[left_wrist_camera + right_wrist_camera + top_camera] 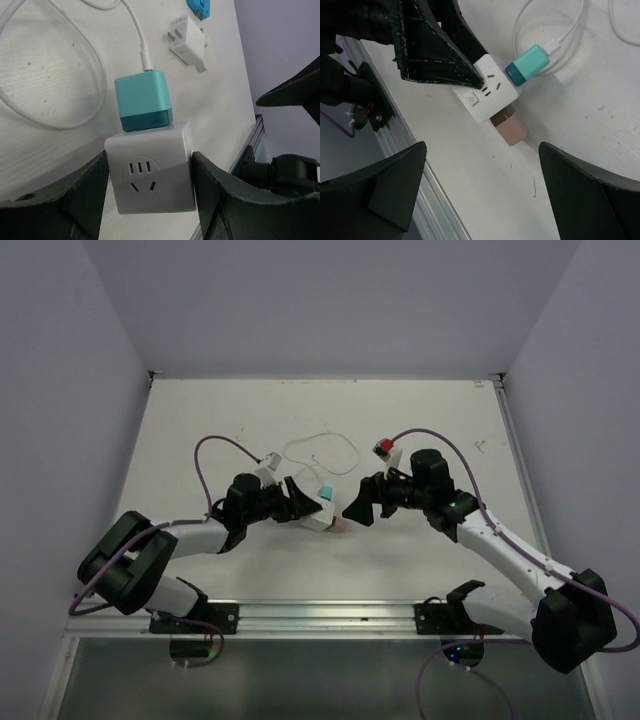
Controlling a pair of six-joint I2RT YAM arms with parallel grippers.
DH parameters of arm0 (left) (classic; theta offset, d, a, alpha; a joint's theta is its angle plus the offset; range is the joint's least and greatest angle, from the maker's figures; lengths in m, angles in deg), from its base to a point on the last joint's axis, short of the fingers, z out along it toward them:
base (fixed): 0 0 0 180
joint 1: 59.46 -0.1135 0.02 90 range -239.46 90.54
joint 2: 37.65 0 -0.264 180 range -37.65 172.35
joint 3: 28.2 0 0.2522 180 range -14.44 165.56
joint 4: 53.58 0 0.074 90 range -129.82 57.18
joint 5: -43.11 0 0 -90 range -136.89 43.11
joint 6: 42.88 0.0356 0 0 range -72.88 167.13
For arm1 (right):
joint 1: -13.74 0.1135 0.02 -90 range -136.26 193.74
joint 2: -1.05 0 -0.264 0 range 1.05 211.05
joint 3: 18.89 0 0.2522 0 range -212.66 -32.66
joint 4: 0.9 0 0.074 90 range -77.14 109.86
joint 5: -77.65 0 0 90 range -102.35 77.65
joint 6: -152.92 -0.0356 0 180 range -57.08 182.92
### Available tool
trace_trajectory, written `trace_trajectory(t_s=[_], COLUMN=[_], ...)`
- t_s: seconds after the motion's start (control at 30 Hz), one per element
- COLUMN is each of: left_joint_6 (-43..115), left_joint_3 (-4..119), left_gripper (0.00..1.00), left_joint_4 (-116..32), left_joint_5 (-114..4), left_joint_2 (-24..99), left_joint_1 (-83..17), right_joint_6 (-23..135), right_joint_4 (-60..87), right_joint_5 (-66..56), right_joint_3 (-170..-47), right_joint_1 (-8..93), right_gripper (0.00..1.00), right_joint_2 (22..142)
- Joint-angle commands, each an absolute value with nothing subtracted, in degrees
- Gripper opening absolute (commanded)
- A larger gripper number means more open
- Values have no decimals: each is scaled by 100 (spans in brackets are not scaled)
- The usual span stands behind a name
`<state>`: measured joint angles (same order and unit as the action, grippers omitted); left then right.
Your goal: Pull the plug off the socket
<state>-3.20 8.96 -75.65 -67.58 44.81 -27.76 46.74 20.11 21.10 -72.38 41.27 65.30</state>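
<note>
The left arm (185,538) reaches from its base up and to the right, elbow folded low, wrist pointing toward the middle. The left tool (300,504) is clamped on the socket (318,518), with its fingers (75,200) pressed against two opposite side faces. The right arm (505,545) stretches from its base up and to the left, so the two wrists face each other. The right tool (362,502) hangs near the left tool's tip, jaws spread wide, its fingers (395,185) gripping nothing.
</note>
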Motion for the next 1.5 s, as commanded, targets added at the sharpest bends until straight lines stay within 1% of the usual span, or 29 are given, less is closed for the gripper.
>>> trace_trajectory(t_s=[0.0, 0.17, 0.3, 0.4, 0.53, 0.87, 0.97, 1.1, 1.33, 1.43, 1.47], left_joint_6=[291, 634, 495, 293, 72, -69, -77, -95, -113, -95, -95], left_joint_3=[1245, 1561, 1605, 1614, 1649, 1685, 1658, 1606, 1570, 1588, 1588], left_gripper=[0, 0, 0, 0, 0, 0, 0, 0, 0, 0, 0], left_joint_4=[-7481, -6515, -6259, -6319, -6381, -6372, -6373, -6381, -6337, -6320, -6311], left_joint_5=[-7667, -8116, -8493, -8845, -9048, -9119, -9101, -9101, -9092, -9092, -9083], left_joint_2=[4059, 3759, 3592, 3566, 3530, 3329, 3285, 3240, 3117, 3091, 3082], left_joint_1=[-2992, -3353, -3677, -3819, -3968, -4030, -4030, -4030, -4039, -4039, -4047], right_joint_6=[5202, 5457, 5712, 5844, 6028, 6477, 6573, 6705, 6899, 6934, 6943], right_joint_4=[1629, 1594, 1620, 1541, 1454, 1322, 1321, 1076, 1049, 1058, 1049], right_joint_5=[1516, 991, 524, 470, 479, -74, -224, -330, -207, -172, -172], right_joint_3=[-7150, -7080, -7106, -7115, -7150, -7501, -7624, -7748, -8064, -8117, -8108], right_joint_1=[4283, 4826, 5284, 5513, 5741, 6304, 6401, 6428, 6471, 6472, 6489], right_gripper=[99, 99, 99, 97, 91, 89, 88, 82, 75, 70, 65], right_joint_2=[6266, 6152, 6003, 6002, 6177, 6986, 7214, 7443, 7883, 8006, 8032])
